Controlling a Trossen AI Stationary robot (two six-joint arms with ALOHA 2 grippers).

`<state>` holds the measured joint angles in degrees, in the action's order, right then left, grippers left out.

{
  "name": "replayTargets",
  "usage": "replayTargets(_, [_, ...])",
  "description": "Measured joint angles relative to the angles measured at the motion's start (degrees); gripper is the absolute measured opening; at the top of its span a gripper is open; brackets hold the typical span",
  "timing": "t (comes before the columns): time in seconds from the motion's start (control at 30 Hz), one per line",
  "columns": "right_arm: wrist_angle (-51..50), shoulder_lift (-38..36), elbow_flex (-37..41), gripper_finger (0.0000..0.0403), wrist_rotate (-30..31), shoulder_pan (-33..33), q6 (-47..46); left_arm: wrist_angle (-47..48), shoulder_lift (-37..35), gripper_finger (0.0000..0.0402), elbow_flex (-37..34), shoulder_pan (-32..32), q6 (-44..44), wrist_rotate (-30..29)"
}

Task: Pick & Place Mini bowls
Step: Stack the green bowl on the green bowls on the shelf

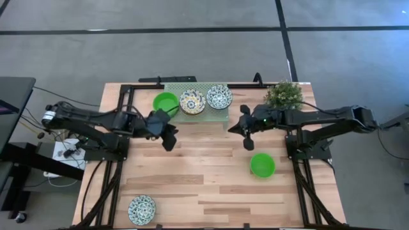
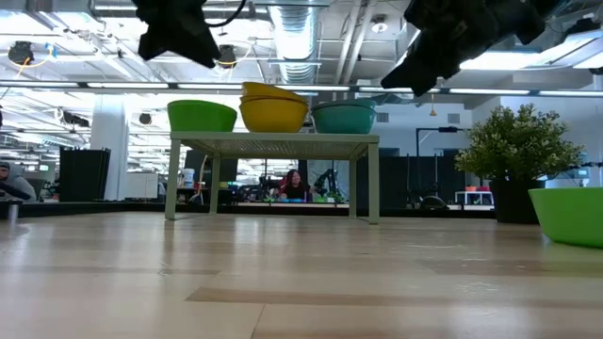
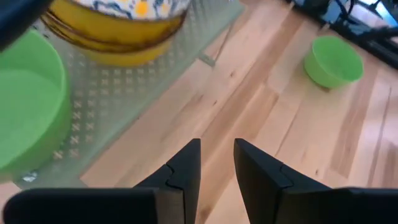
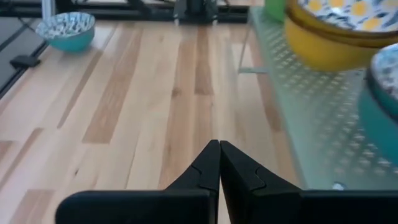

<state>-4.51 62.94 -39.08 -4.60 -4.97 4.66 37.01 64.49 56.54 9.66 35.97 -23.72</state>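
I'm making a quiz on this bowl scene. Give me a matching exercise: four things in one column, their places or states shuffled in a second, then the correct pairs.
Things:
1. green bowl on the rack
2. green bowl off the rack
3. blue-patterned bowl
4. potted plant

Places:
A. near table edge, on the left arm's side
B. far corner of the table, on the right arm's side
C. left end of the mesh rack
D. bare wood below the right gripper in the high view

Pairs: 1-C, 2-D, 3-A, 4-B
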Motion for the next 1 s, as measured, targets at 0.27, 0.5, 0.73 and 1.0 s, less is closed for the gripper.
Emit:
replayTargets(0.27, [-7.59,1.27,-6.98,0.0019,-0.02,3.17,1.76,-1.51,-0.04,0.0097,-2.90,2.33,0.22,-0.27])
replayTargets(0.5, [-13.94,0.87,-10.91,0.0086,0.00,4.26,1.87,-2.13,-0.04,0.0097,-4.23,2.33,0.25,-0.27])
replayTargets(0.73, [-35.50,0.87,-12.41,0.0146,0.15,4.31,-5.41,-2.65,-0.04,0.0097,-4.23,2.33,0.25,-0.27])
replayTargets(1.0, [-54.51,0.89,-8.41,0.0161,0.22,7.05,-17.47,-3.98,-0.04,0.0097,-4.23,2.31,0.25,-0.27])
